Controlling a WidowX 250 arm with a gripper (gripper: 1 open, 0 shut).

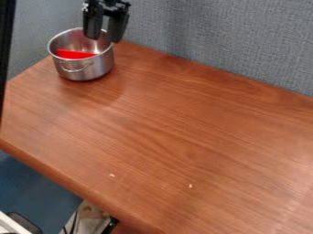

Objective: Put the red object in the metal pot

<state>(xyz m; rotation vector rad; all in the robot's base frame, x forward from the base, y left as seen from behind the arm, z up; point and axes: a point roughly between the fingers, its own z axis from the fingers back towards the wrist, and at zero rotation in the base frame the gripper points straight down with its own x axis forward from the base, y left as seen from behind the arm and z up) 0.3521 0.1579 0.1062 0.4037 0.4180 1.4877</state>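
Pot and cargo sit together: the red object (76, 54) lies flat inside the metal pot (82, 57), which stands on the desk (184, 128) near its far left corner. From the end effector (106, 35) the red object lies toward eight o'clock, just below and close by. Its long axis runs roughly left to right. The end effector's fingers look spread and empty, hanging over the pot's back rim, the arm reaching down from twelve o'clock. Judging from this, a descent and grasp remain.
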